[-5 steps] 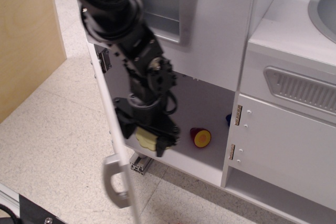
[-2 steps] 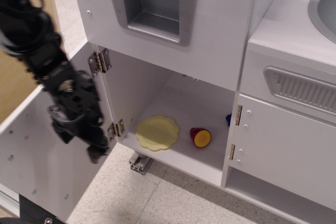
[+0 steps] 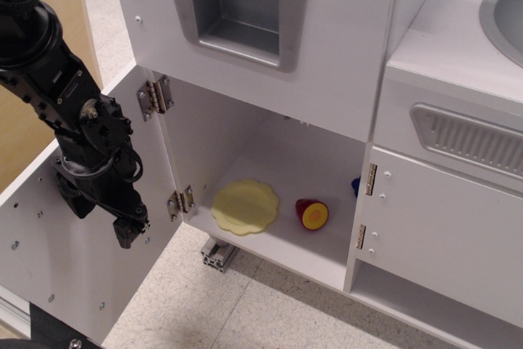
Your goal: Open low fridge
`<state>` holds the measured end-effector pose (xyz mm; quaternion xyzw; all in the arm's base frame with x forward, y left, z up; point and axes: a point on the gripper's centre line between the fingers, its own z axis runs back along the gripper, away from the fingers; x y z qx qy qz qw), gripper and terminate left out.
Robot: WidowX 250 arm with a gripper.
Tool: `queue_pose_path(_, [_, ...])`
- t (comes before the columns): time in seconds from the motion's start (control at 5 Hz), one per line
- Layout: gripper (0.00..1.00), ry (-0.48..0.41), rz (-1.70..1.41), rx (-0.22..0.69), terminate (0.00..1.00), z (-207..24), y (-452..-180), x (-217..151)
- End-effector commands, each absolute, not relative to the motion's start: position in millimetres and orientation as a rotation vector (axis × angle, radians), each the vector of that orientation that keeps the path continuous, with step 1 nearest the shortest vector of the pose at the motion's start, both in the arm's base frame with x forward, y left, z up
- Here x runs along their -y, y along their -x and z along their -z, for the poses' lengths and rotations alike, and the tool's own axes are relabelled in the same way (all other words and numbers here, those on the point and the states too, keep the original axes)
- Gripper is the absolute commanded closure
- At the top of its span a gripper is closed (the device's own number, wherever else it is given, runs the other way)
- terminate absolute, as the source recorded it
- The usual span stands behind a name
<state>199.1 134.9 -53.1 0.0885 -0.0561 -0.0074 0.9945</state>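
Note:
The low fridge's white door stands swung wide open to the left on its two metal hinges, showing only its inner face; the handle is hidden. The open compartment holds a yellow scalloped plate, a halved red-and-yellow toy fruit and a small blue thing at its right wall. My black gripper hangs in front of the door's inner face, left of the lower hinge. Its fingers look parted and hold nothing.
Above the compartment is the white panel with the recessed grey dispenser. To the right are a grey vent grille, a white cabinet door and a grey sink. A wooden panel stands at the left. An aluminium bar lies on the floor.
The door has swung from roughly edge-on to wide open at the left. My arm moved left with it, off the door's edge, and has since shifted slightly further left.

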Motion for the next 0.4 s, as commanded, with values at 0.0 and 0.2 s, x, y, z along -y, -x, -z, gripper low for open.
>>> queue_pose_path(0.0, [0.00,-0.204,0.006,0.155,0.00,36.5,-202.8,-144.4])
queue_pose_path(0.2, [0.00,-0.204,0.006,0.155,1.00,36.5,-202.8,-144.4])
